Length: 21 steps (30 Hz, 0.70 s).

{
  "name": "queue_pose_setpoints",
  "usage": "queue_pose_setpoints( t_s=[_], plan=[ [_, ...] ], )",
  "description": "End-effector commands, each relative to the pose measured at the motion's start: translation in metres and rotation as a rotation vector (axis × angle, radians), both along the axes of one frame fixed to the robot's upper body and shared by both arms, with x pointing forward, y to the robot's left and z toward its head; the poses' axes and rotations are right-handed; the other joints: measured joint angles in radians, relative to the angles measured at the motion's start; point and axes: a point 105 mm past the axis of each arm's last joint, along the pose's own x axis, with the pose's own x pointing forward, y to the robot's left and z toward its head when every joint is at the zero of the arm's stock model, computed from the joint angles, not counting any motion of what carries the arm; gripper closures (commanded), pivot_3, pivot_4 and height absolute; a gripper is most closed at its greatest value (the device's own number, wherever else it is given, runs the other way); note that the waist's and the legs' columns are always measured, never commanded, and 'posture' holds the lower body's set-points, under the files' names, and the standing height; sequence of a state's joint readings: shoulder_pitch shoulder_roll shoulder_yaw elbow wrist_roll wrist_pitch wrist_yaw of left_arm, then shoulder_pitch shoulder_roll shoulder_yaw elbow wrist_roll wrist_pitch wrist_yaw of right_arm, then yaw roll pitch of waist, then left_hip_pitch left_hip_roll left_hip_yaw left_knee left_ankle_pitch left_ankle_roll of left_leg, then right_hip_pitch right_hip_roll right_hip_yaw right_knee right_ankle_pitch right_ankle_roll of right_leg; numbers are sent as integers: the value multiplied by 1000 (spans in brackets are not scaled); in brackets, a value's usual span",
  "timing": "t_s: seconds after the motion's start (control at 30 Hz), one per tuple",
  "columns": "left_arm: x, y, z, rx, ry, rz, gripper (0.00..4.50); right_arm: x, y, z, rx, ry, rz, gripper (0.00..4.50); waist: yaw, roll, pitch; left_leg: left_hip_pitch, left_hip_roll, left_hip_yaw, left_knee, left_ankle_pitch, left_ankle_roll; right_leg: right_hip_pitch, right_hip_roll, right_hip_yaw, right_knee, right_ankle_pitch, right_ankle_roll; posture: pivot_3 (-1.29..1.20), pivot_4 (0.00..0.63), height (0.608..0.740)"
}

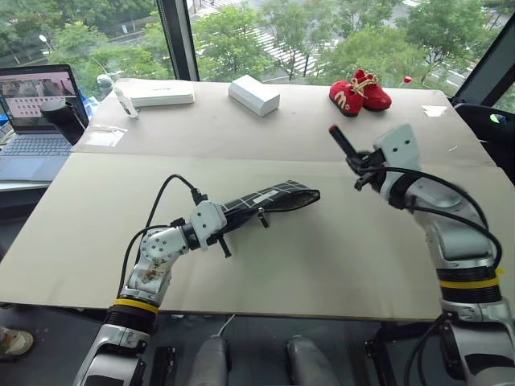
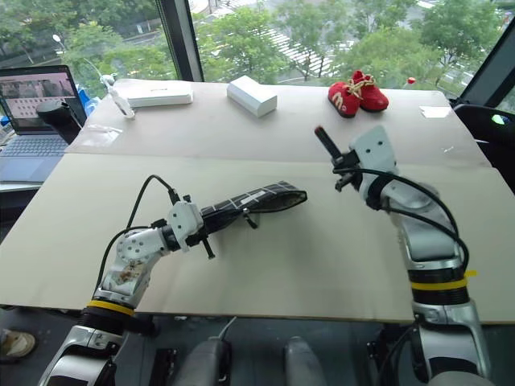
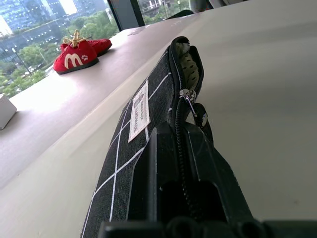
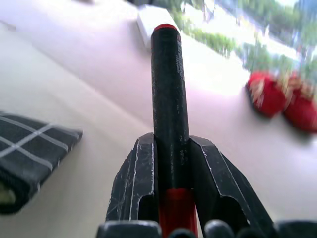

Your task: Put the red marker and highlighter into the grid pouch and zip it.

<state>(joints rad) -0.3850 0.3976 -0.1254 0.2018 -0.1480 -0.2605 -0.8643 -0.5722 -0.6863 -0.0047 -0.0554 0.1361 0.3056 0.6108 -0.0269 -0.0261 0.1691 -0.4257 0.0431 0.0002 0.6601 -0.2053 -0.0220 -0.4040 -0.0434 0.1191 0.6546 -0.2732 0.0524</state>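
Ahead of me, a pair of small red fabric baby shoes [image 1: 360,91] sits at the far edge of the pale beige bench [image 1: 322,265]. A white rectangular box [image 1: 253,95] lies left of them, and an open grey laptop [image 1: 36,121] stands beyond the bench's left edge.

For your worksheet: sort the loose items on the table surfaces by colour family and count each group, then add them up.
Red baby shoes: 2
White boxes: 2, flat box, small box
Black: 2, grid pouch, red marker (red-tipped)
Total: 6

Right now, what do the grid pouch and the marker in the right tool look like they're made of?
Black white-gridded flat pouch: woven fabric, matte, apparently; sewn white label and coil zipper show. Slim black red-ended marker: probably hard plastic, a smooth barrel with slight sheen and scuffs.
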Motion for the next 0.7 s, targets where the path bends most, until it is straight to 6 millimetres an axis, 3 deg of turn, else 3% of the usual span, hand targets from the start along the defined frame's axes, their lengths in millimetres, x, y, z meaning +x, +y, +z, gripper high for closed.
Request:
queue_pose_setpoints(
  t_s=[0.03,0.17,0.3,0.37,0.53,0.7],
  plan=[
    [-2,-3,15,-17,-56,-13,4500,-29,21,-1,-228,-82,250,3960,2,0,0,0,0,0,0,0,0,0,0,0,0,0,0,0,150,729],
    [-2,-3,14,-17,-55,-14,4500,-46,20,-13,-421,-87,382,3960,5,0,0,0,0,0,0,0,0,0,0,1,0,0,0,0,150,729],
    [-1,-2,14,-18,-54,-11,4500,-51,18,-7,-478,-155,424,3960,2,0,0,1,0,0,0,0,0,0,0,1,1,0,0,0,150,729],
    [-1,-2,15,-19,-54,-10,4500,-51,13,-14,-530,-150,432,3960,2,0,0,1,0,0,0,0,0,0,0,1,1,0,0,0,150,729],
    [-1,-2,15,-17,-55,-11,4500,-47,7,-36,-620,-112,425,3960,9,0,0,1,0,1,1,0,0,0,0,1,1,0,0,0,150,729],
    [-2,-2,17,-12,-57,-15,4500,-33,7,-40,-673,-124,390,3960,9,0,0,1,0,1,1,0,0,0,0,1,2,0,0,0,150,729]
  ],
)
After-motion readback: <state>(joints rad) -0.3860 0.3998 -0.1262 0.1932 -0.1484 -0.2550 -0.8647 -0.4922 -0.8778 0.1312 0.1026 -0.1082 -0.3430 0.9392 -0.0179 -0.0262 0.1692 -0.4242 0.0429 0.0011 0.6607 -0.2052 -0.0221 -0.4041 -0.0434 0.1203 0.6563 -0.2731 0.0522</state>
